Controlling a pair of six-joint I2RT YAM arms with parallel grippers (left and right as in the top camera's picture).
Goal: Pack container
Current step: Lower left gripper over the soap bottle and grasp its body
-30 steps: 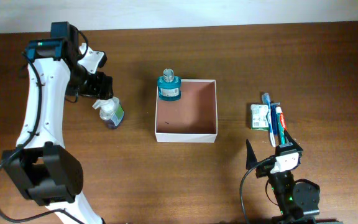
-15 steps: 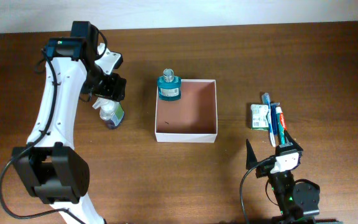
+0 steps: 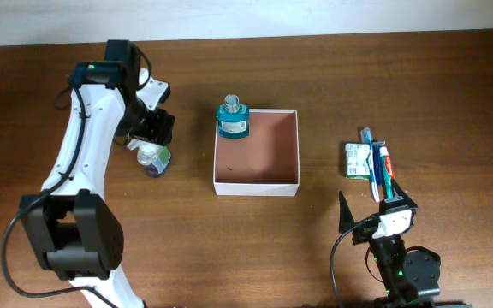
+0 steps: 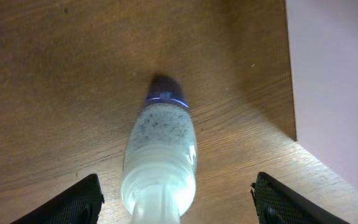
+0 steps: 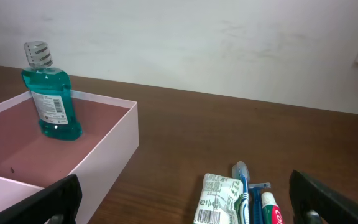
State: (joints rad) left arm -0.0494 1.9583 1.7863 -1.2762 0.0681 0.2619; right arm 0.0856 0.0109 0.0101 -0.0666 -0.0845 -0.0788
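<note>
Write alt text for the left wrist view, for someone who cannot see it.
A small clear bottle of cloudy liquid with a dark purple end sits on the wooden table, between the fingers of the open left gripper. The white wall of the container fills the right edge.

Overhead, the left pincer (image 3: 150, 139) hides the clear bottle's (image 3: 154, 161) top. The left wrist view's lower edge crops its neck.

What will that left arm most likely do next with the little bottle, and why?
Probably lower a little and close. The left end effector hovers open over the small cloudy bottle, a finger on either side and neither touching it, and the bottle sits on the table outside the container.
</note>
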